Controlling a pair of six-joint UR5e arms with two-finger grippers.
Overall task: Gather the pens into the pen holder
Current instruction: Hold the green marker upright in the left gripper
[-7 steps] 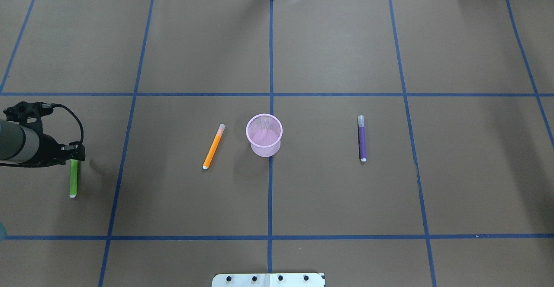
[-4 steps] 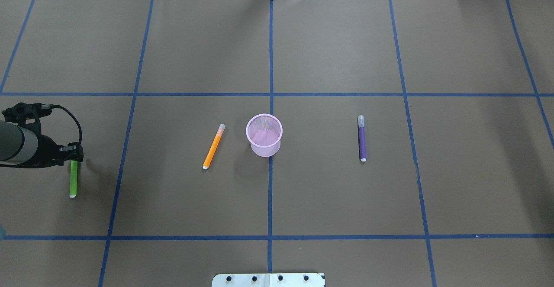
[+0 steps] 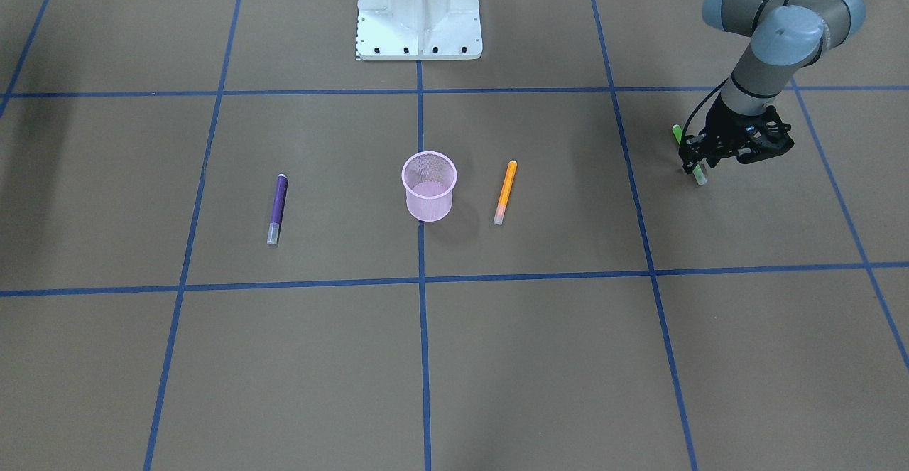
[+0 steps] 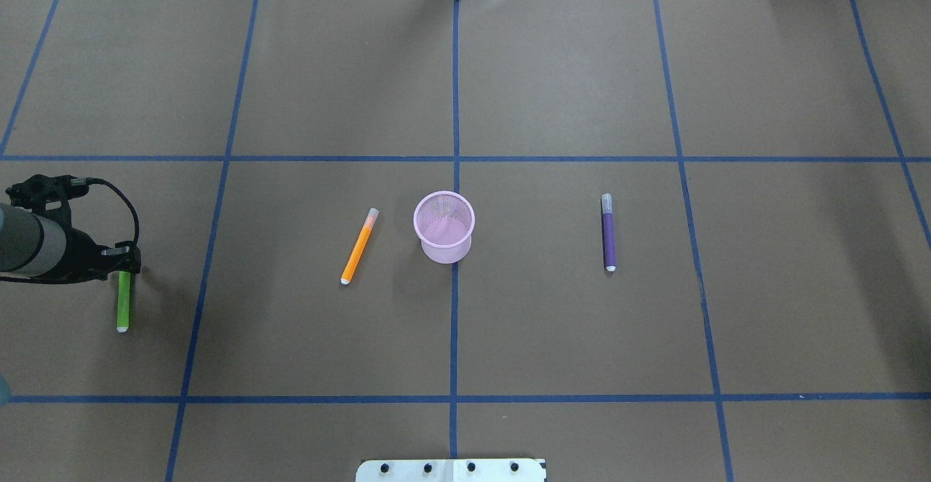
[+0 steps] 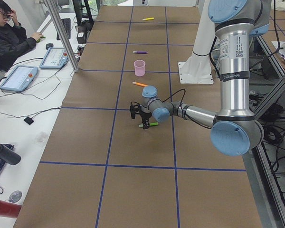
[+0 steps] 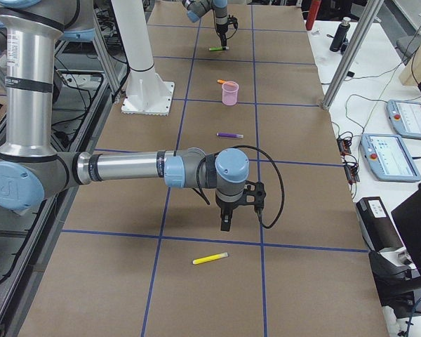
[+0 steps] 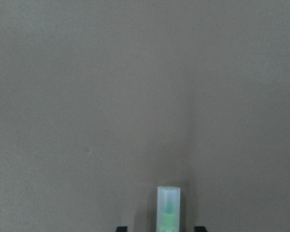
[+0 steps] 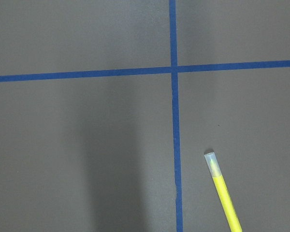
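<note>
Overhead exterior view puts the left gripper low over the capped end of the green pen, whose barrel trails back from the jaws toward the robot. In the left wrist view the jaws stand parted, one dark fingertip on either side of the pen with a gap at both, so nothing is gripped yet. A good grasp probably means closing squarely across the barrel just behind the cap, low enough that the pen cannot roll out sideways. Held near one end, it should hang for dropping into the pen holder, well away from the jaws beyond the orange pen. The right gripper hangs near the yellow pen; how its jaws stand cannot be told.
</note>
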